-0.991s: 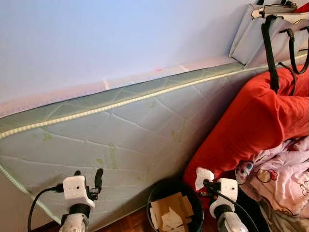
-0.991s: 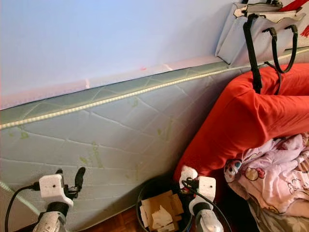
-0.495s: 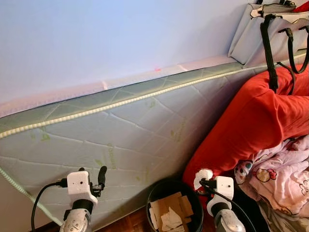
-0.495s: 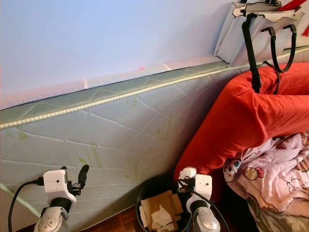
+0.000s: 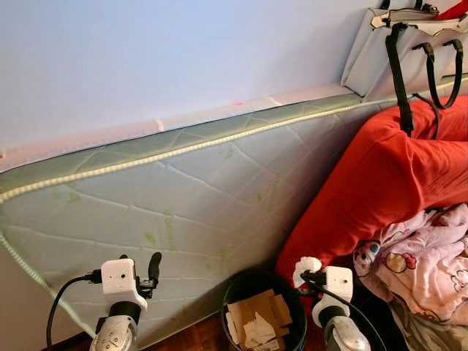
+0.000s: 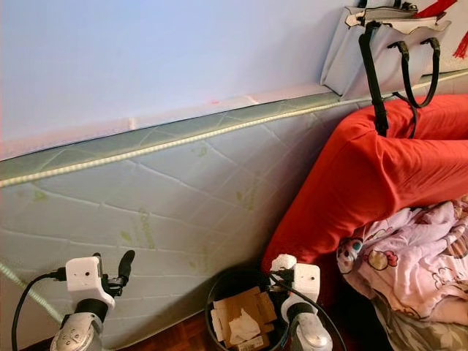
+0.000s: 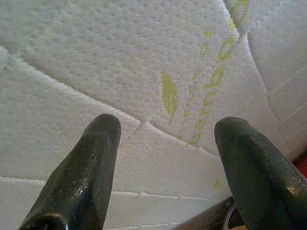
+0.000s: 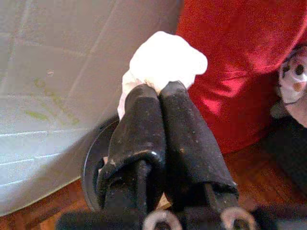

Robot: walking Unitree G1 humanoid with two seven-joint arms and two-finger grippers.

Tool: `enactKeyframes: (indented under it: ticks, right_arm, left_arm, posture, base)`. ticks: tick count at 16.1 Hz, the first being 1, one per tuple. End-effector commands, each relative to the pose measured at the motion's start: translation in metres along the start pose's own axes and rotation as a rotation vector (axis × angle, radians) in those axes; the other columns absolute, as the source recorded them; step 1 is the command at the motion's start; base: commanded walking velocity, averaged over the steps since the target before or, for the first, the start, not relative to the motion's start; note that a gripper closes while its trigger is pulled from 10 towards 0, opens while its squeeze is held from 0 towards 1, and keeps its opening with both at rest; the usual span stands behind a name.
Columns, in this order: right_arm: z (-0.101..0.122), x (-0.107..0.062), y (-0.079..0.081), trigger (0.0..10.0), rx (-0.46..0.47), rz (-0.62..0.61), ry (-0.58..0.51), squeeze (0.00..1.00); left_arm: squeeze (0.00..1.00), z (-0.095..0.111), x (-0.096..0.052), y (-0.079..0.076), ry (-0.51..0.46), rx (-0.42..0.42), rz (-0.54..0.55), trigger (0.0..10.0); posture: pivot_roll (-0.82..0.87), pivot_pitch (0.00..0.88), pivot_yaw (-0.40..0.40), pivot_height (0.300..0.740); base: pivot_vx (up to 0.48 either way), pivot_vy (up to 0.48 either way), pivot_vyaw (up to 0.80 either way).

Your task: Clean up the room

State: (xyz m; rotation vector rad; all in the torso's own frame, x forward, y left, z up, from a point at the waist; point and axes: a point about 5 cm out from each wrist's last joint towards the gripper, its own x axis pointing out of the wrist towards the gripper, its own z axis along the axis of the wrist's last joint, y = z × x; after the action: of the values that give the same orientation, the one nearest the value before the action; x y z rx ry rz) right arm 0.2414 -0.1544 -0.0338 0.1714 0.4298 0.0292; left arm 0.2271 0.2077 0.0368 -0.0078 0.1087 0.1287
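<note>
Landmark: the black waste bin [image 5: 241,289], nearest thing in view, low on the wood floor [image 5: 191,338].

- Bin holds torn cardboard scraps [image 5: 257,319].
- Right gripper [image 5: 308,272] hangs at the bin's rim on the red side, just above it. Its two black fingers [image 8: 182,125] are pressed together on a crumpled white tissue wad [image 8: 164,60]; most of the wad bulges free past the tips.
- Judged handling: very light, soft, crushable, nothing to break. Pinched by one edge only, so it could slip or cling to a finger on release. Best held deeper in the bulk; it should drop freely once over the opening.
- Left gripper [image 5: 148,267] sits well to the bin's far side from the right arm, fingers spread wide, holding nothing, pointed at the mattress.
- Behind the bin: quilted pale-green mattress [image 5: 183,197] stood on edge against the blue wall [image 5: 161,51].
- Beside and beyond the bin: red cushion [image 5: 380,183], pink printed bedding [image 5: 428,256].
- Farthest: pale handbag [image 5: 409,44] atop the mattress, leaning on the wall.
</note>
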Motion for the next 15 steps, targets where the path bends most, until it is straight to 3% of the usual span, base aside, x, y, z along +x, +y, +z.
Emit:
enactKeyframes:
  ticks: [1,3,12,15]
  right_arm:
    - [0.0009,0.0011,0.0005,10.0,-0.008,0.010,0.003,0.00]
    - [0.0022,0.0000,-0.0001,10.0,0.016,0.009,-0.024,0.00]
    - [-0.0020,0.0032,0.0048,10.0,-0.022,0.020,0.045,0.00]
    - [0.0013,0.0027,0.0052,10.0,-0.003,0.030,0.003,0.00]
  left_arm:
    - [0.00,-0.0020,-0.0018,-0.0016,0.017,-0.004,-0.001,10.0]
    - [0.00,-0.0018,-0.0018,-0.0015,0.017,-0.002,0.001,10.0]
    - [0.00,-0.0025,-0.0014,-0.0015,0.025,-0.001,0.002,10.0]
    - [0.00,-0.0027,-0.0008,-0.0019,0.028,-0.001,-0.001,10.0]
  posture:
    - [0.10,0.000,-0.096,0.675]
    - [0.10,0.000,-0.097,0.675]
    - [0.11,0.000,-0.097,0.675]
    - [0.11,0.000,-0.096,0.655]
  base:
    - [0.000,0.000,0.00]
    - [0.000,0.000,0.00]
    - [0.000,0.000,0.00]
    - [0.000,0.000,0.00]
